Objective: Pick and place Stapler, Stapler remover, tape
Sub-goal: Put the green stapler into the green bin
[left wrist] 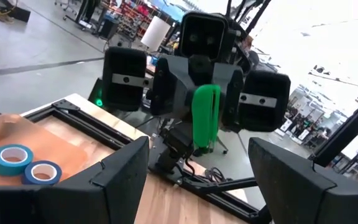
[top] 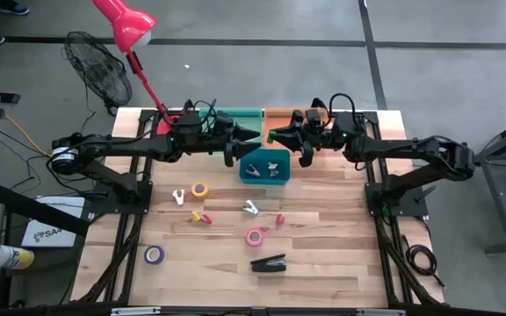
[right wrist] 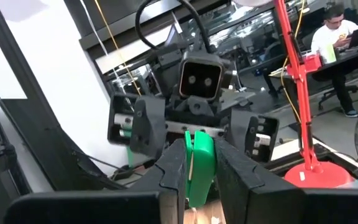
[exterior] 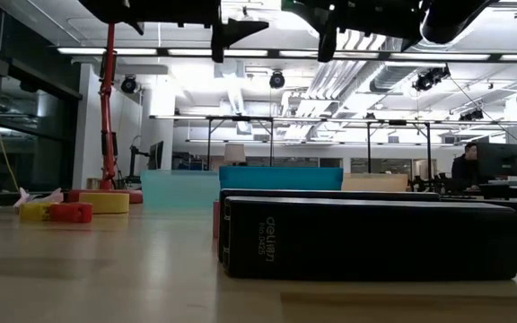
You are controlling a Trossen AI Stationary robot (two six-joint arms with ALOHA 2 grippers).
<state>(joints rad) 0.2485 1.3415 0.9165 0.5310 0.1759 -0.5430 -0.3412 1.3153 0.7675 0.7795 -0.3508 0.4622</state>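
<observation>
Both grippers hang high over the bins at the table's far edge, tips facing each other. My left gripper (top: 253,137) (left wrist: 197,180) is open and holds nothing. My right gripper (top: 274,137) (right wrist: 194,171) is shut on a small green thing that looks like a staple remover (left wrist: 207,118). The black stapler (top: 269,262) (exterior: 366,238) lies flat near the table's near edge. Pink tape (top: 254,236), purple tape (top: 154,254) and yellow tape (top: 199,190) lie flat on the wood. Two blue tape rolls (left wrist: 23,165) sit in the orange bin. My right gripper pinches the green staple remover (right wrist: 196,163) between its two fingers. The fingers are roughly level and point toward the table's left. The remover is lifted clear, above the bins. In the left wrist view it stands upright in front of the fingers.
A teal bin (top: 264,167) holding small items stands below the grippers. A green bin (top: 235,116) and an orange bin (top: 284,114) are behind it. Small staple removers (top: 179,197) (top: 250,207) (top: 200,216) (top: 279,219) lie mid-table. A red lamp (top: 126,26) stands at the far left.
</observation>
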